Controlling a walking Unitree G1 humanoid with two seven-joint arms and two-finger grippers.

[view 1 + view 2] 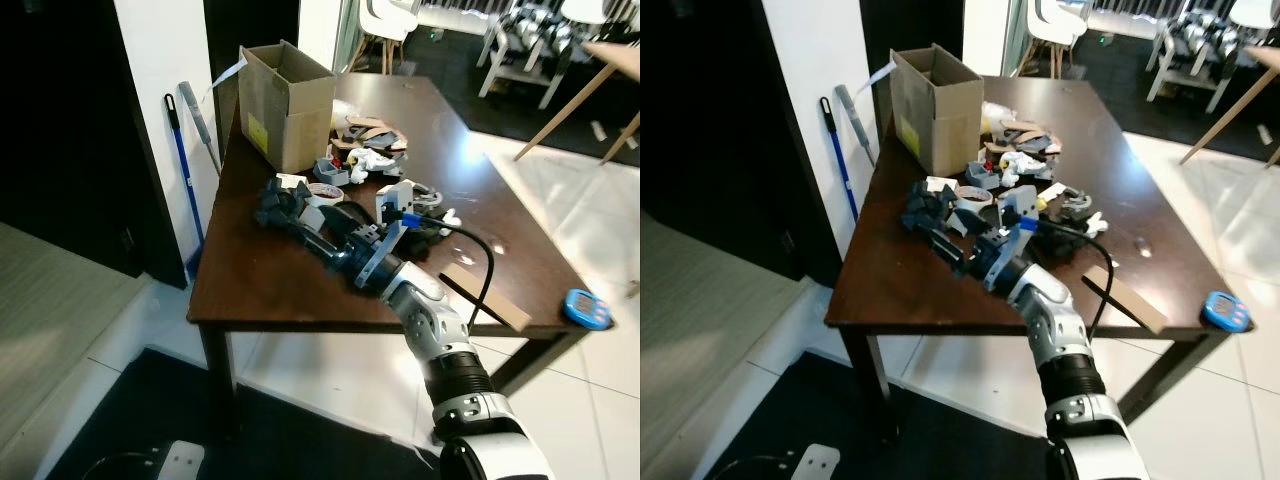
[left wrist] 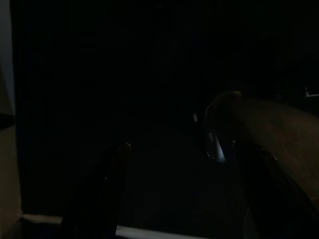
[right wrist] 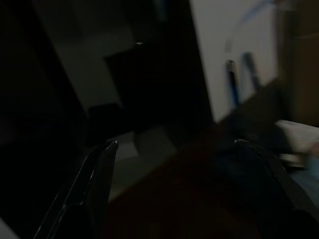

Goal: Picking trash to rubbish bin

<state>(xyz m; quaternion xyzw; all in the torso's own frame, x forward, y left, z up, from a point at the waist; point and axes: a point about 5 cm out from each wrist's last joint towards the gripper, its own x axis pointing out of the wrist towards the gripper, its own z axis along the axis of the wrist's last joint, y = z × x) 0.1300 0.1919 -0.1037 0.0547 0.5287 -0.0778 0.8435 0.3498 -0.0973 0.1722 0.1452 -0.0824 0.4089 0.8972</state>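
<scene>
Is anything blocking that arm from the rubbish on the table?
Nothing visible. The right tool is open and already reaches over the table to the dark scrap at the near edge of the trash pile, beside the cardboard box.

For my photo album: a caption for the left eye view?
Right gripper reaches across a brown table toward scattered trash beside a cardboard box.
</scene>
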